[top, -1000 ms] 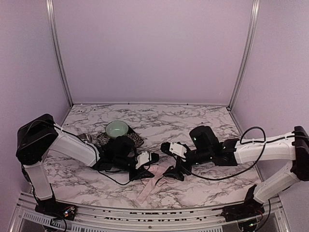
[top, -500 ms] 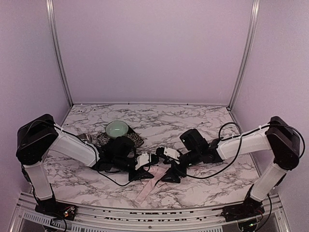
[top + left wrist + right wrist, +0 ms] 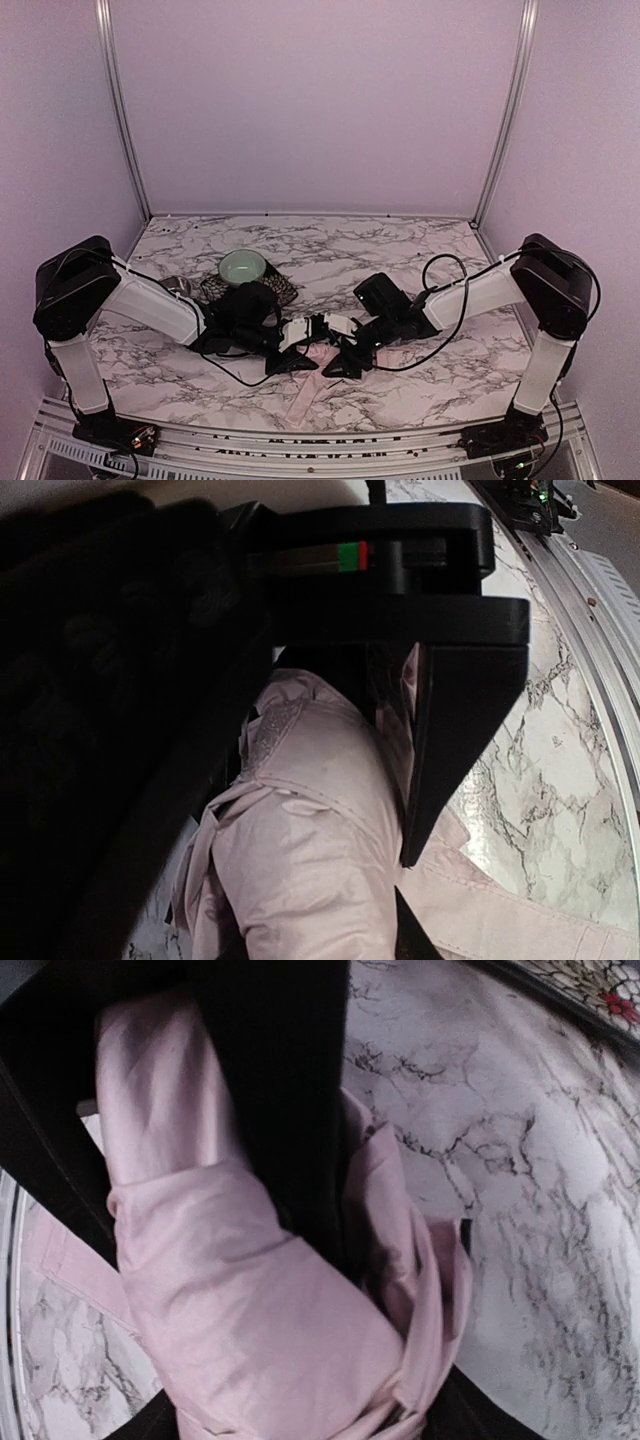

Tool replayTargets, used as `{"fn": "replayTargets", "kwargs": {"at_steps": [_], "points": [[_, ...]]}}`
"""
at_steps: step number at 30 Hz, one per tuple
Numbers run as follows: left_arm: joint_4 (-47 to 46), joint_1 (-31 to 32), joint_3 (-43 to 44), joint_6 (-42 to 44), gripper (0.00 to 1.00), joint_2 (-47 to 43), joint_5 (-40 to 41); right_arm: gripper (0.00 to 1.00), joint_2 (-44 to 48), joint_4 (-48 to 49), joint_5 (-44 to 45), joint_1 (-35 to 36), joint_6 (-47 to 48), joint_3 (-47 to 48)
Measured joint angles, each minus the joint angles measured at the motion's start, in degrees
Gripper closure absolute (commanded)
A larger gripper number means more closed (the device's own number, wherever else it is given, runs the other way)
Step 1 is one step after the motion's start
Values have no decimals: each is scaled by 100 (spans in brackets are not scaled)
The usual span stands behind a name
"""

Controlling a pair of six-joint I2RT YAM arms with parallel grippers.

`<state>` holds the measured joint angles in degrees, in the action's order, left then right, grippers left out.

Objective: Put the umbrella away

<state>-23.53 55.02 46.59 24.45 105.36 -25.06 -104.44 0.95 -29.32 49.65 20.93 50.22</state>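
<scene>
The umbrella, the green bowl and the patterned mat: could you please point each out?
umbrella [image 3: 240, 1330], right wrist view, on its rolled pink fabric.
green bowl [image 3: 243, 266], top view, on its pale inside.
patterned mat [image 3: 285, 289], top view, on its right corner.

umbrella [image 3: 250, 1290]: one
bowl [image 3: 243, 266]: one
patterned mat [image 3: 286, 289]: one
arms: two
hands: two, left hand [image 3: 300, 810], right hand [image 3: 200, 1220]

- A robot lab's test booth.
- Plain lilac walls [image 3: 320, 100] and metal frame posts [image 3: 120, 110] enclose it.
- A marble-patterned table [image 3: 400, 250] carries two robot arms [image 3: 150, 300].
</scene>
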Motion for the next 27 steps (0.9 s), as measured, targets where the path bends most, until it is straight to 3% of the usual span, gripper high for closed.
{"fn": "replayTargets", "kwargs": {"at_steps": [2, 4, 5, 11, 17, 22, 27], "points": [[-22, 0, -7, 63, 100, 0, 4, 60, 11, -2, -37, 11, -90, -44], [-44, 0, -11, 162, 100, 0, 7, 69, 22, 24, -92, 28, -142, -76], [-57, 0, -11, 223, 95, 0, -20, 72, 31, 26, -146, 31, -131, -90], [-114, 0, -39, 234, 46, -28, -24, 95, 44, 26, -205, 46, -144, -103], [-597, 20, -691, -514, 19, -485, 472, 100, 170, 33, 39, 98, -212, -142], [-1038, 7, -1360, -1049, 17, -1314, 876, 100, 520, -92, 267, -15, -415, -262], [-1829, 7, -1895, -1751, 44, -2162, 907, 100, 1086, -151, 514, -92, -643, -280]]}}
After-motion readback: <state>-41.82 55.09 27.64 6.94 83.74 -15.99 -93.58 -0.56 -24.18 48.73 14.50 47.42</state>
